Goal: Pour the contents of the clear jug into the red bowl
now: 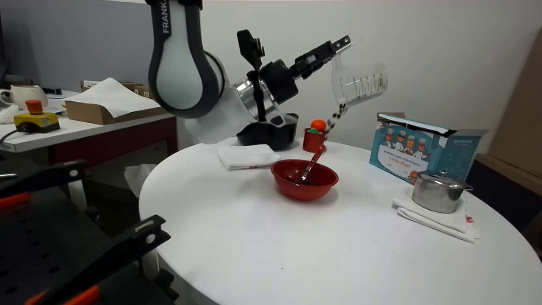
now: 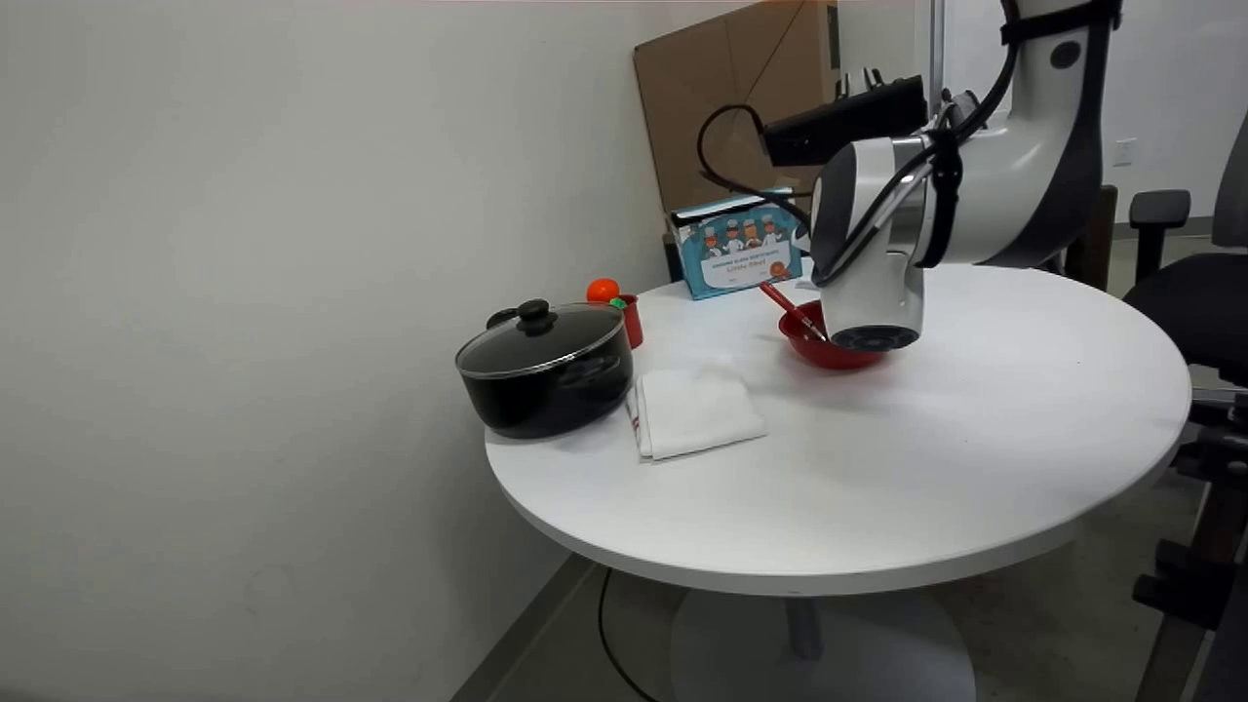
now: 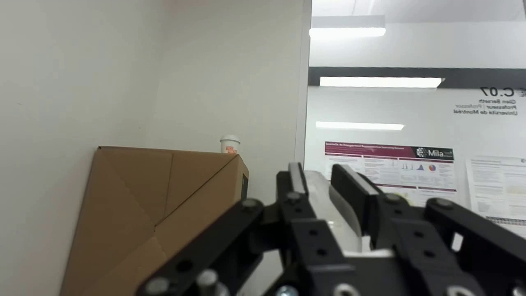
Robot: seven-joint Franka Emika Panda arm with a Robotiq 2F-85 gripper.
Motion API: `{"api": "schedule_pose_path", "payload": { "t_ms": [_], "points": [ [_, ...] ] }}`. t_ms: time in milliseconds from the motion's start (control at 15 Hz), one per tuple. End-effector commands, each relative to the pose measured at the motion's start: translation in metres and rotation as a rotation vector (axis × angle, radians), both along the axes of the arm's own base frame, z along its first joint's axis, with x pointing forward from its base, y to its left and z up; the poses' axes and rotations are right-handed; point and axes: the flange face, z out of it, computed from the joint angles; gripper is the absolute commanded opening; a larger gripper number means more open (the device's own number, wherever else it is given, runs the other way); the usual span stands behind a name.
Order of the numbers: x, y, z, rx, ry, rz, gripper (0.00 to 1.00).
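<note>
Clearly the pour is under way. The glossy round red bowl point(image 1: 305, 192) sits upright on the white round desk point(image 1: 262, 237), with a red-handled utensil point(image 1: 314, 161) leaning in it; whether the darkness inside is contents or shadow, I cannot tell. Small dark pieces point(image 1: 337, 115) are in mid-air below the lip of the transparent plastic measuring jug point(image 1: 360, 82), tipped well above the bowl. Its walls look otherwise bare, so I judge the pouring nearly over, with righting the jug left. Above the bowl too, the black two-fingered hand point(image 3: 317, 176) is closed on the jug's handle. The white-and-black arm point(image 1: 180, 67) reaches in from beside the bowl, wrist bent so the hand slants upward.
</note>
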Motion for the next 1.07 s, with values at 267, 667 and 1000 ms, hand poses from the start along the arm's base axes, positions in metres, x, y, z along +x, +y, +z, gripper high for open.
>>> {"api": "schedule_pose_path", "payload": {
  "t_ms": [267, 667, 1000],
  "points": [
    [-0.013, 0.009, 0.010, -0.092, -0.060, 0.177, 0.12],
    [-0.019, 0.014, 0.014, -0.128, -0.124, 0.294, 0.12],
    [-0.019, 0.005, 0.021, -0.095, -0.113, 0.188, 0.12]
  ]
}}
